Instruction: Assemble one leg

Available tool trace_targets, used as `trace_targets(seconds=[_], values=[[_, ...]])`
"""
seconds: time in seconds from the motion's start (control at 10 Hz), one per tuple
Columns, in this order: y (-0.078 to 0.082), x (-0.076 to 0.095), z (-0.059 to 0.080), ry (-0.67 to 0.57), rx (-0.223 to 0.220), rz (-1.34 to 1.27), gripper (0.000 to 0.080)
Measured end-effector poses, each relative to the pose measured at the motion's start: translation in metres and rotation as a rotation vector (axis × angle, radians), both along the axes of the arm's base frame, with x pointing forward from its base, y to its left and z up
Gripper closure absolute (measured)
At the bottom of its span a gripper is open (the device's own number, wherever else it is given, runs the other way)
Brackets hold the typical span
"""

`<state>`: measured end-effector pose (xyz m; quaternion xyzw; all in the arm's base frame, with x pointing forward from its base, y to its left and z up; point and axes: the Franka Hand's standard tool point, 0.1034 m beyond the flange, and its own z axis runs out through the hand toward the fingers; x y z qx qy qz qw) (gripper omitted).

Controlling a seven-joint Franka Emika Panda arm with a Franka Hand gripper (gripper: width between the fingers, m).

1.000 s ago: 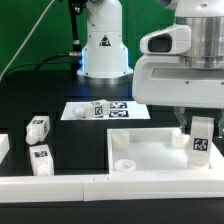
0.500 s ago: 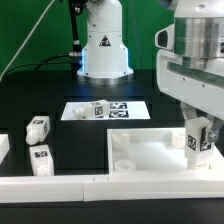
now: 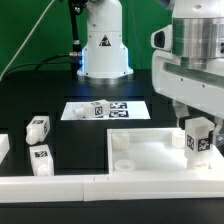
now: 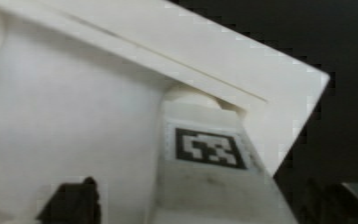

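My gripper [image 3: 198, 128] is opening around a white leg [image 3: 199, 139] with a black-and-white tag. The leg stands upright over the near right corner of the large white rimmed tabletop [image 3: 150, 160] at the exterior view's right. In the wrist view the leg [image 4: 211, 160] stands between my dark fingers [image 4: 69, 200], its end close to the tabletop's corner [image 4: 87, 110]. Whether the leg touches the corner socket is hidden. Two more legs [image 3: 38, 128] [image 3: 42, 158] lie loose on the black table at the left.
The marker board [image 3: 105, 109] lies at the back middle with a small white part [image 3: 97, 108] on it. A white rail [image 3: 60, 185] runs along the front edge. Another white piece [image 3: 4, 147] sits at the far left. The robot's base [image 3: 103, 50] stands behind.
The wrist has turned and the gripper has opened wider with the leg still between its fingers. The loose parts have not moved.
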<state>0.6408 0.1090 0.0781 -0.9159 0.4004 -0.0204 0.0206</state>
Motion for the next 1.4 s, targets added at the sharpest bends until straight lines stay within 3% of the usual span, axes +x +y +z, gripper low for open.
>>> trace_targets(seconds=[0.2, 0.5, 0.7, 0.9, 1.2, 1.4], values=[[-0.004, 0.000, -0.002, -0.003, -0.017, 0.281, 0.0153], [-0.005, 0.000, -0.001, -0.006, -0.028, 0.418, 0.0151], [0.003, 0.001, 0.004, -0.023, -0.044, 0.638, 0.0151], [0.006, 0.001, 0.006, -0.037, -0.045, 0.669, 0.0151], [0.006, 0.001, 0.005, -0.035, -0.040, 0.595, 0.0515], [0.005, 0.001, 0.005, -0.032, -0.031, 0.450, 0.0514]])
